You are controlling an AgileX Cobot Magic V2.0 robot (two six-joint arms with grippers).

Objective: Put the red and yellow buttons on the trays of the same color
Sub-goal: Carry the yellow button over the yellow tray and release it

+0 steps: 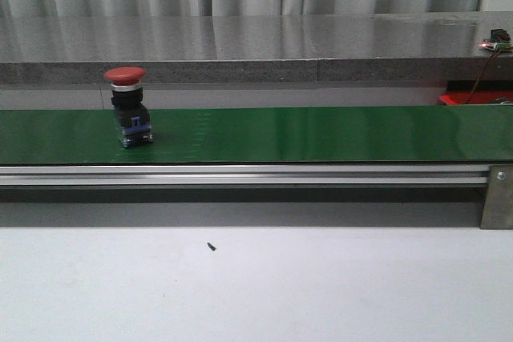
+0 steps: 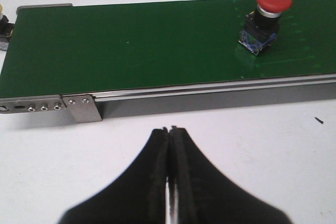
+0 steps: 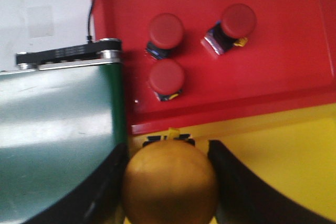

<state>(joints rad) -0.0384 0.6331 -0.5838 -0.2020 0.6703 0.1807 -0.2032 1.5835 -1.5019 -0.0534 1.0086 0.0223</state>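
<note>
A red button stands on the green conveyor belt toward its left end; the left wrist view shows this red button too. My left gripper is shut and empty over the white table, on the near side of the belt. My right gripper is shut on a yellow button, which sits over the edge of the yellow tray, beside the belt's end. The red tray next to it holds three red buttons.
A corner of the red tray shows at the belt's right end in the front view. A grey ledge runs behind the belt. The belt's metal rail fronts the white table. Part of another yellow-capped button shows at the belt's left end.
</note>
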